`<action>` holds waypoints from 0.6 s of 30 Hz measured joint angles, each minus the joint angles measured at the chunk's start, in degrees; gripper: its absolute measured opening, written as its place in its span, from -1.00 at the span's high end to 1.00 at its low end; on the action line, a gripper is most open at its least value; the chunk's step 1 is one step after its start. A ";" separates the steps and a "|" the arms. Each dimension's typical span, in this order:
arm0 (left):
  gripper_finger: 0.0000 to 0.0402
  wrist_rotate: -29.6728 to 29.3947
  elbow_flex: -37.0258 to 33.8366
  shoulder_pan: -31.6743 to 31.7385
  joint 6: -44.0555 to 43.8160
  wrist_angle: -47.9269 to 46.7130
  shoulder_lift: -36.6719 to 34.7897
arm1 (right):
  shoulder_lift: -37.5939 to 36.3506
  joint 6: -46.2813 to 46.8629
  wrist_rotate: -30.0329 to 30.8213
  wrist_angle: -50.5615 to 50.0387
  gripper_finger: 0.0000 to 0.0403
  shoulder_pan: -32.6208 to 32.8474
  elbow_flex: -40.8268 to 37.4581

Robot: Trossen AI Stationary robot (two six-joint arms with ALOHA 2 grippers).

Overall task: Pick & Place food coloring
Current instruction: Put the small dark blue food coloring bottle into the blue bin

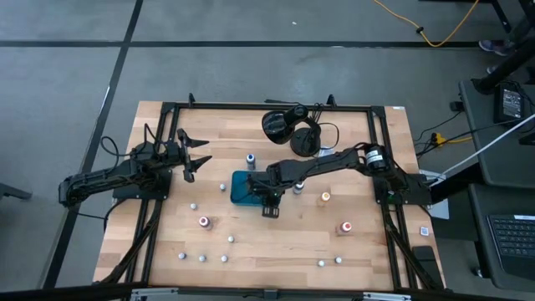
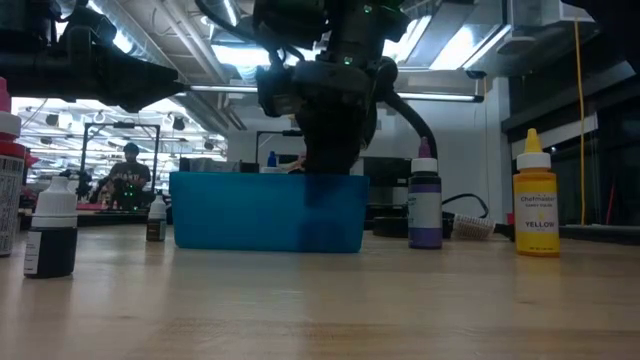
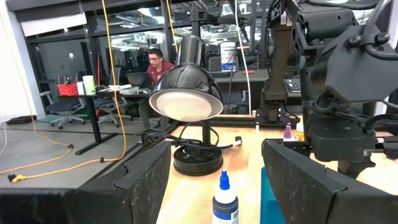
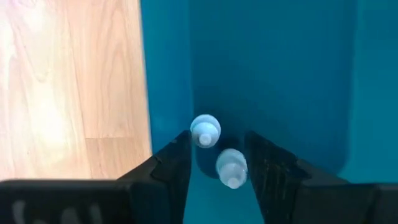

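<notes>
The teal tray (image 1: 242,187) (image 2: 268,212) sits mid-table. My right gripper (image 1: 269,199) (image 4: 217,137) points down into it, open. Two pale food coloring bottles (image 4: 205,130) (image 4: 231,167) lie on the tray floor (image 4: 273,74) between and just past the fingers. Other food coloring bottles stand on the table: blue-topped (image 1: 250,158) (image 3: 224,199), purple (image 2: 424,205), orange-yellow (image 1: 325,197) (image 2: 537,200) and red-topped (image 1: 203,221). My left gripper (image 1: 201,155) (image 3: 214,155) waits open at the table's left, level, with nothing between its fingers. My right gripper comes from above into the tray, its fingers (image 4: 177,158) standing on either side of a pale bottle's top (image 4: 231,167). A gap shows beside the left finger. Whether the other finger touches the bottle, I cannot tell.
A black desk lamp with its cable stands at the far middle. Another red-topped bottle (image 1: 345,227) stands at the near right, and a dark bottle (image 2: 52,232) shows at the low view's left. Several small pale bits (image 1: 224,258) dot the near part of the table.
</notes>
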 joint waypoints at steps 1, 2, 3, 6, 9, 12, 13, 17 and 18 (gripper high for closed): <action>-0.25 0.00 0.02 0.02 0.00 0.00 -0.02 | -0.29 -0.38 0.04 -0.52 0.25 -0.21 -0.01; -0.25 0.00 0.01 0.01 0.00 0.00 -0.01 | -0.64 -0.73 0.04 -0.63 0.25 -0.43 -0.01; -0.25 0.00 0.00 0.01 0.00 0.00 -0.02 | -1.17 -0.97 0.04 -0.47 0.25 -0.63 -0.01; -0.25 -0.01 0.00 0.01 -0.01 0.00 -0.01 | -2.91 -2.10 0.16 -0.51 0.25 -1.09 -0.01; -0.25 0.00 0.01 0.01 -0.01 0.00 -0.01 | -4.58 -2.70 1.12 -0.28 0.25 -1.22 -0.01; -0.25 0.00 0.01 0.02 0.00 0.00 -0.01 | -6.18 -3.96 1.44 -0.29 0.25 -1.22 -0.01; -0.25 0.00 0.02 0.00 0.00 0.00 0.00 | -6.62 -4.00 1.44 -0.33 0.25 -1.22 -0.01; -0.25 0.00 0.02 0.02 0.00 0.00 0.00 | -7.91 -4.12 1.44 -0.40 0.25 -1.10 -0.01; -0.25 -0.01 0.00 0.00 -0.01 0.00 -0.01 | -8.29 -4.12 1.42 -0.43 0.25 -0.87 -0.01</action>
